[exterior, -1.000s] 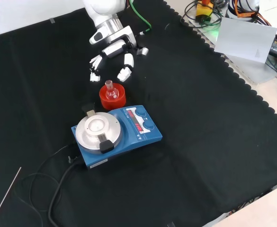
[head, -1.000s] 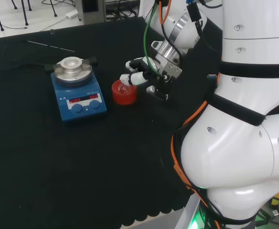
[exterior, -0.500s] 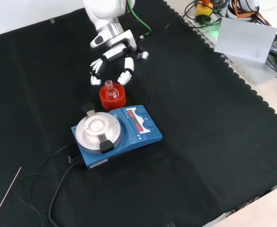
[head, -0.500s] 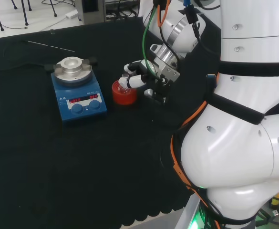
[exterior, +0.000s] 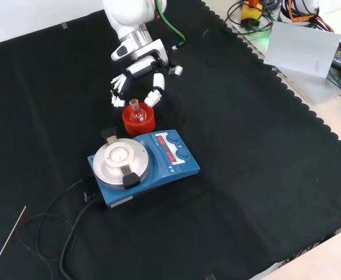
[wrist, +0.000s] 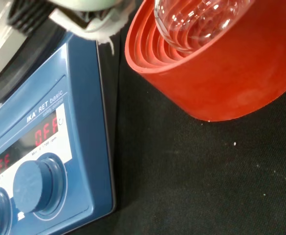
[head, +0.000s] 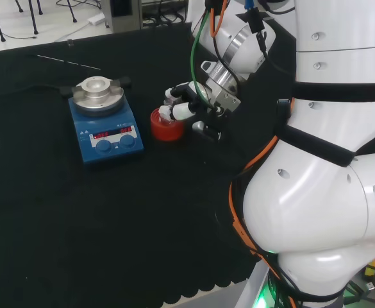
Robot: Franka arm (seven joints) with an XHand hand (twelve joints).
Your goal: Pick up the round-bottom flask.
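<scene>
— Where? How fragile?
— Round-bottom flask [exterior: 136, 114] seated in red ribbed stand [exterior: 139, 121], beside blue hotplate [exterior: 144, 166]. Probably light, slick, breakable glass.
— Hold?
— Likely best at the neck. Hand [exterior: 136, 86] just beyond, fingers spread, holding nothing.

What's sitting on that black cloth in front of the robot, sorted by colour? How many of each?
Red: 1, the ribbed stand
Clear glass: 1, the round flask resting in that stand
Blue: 1, the hotplate with a silver top
Thin pale rod: 1
Total: 4
</scene>
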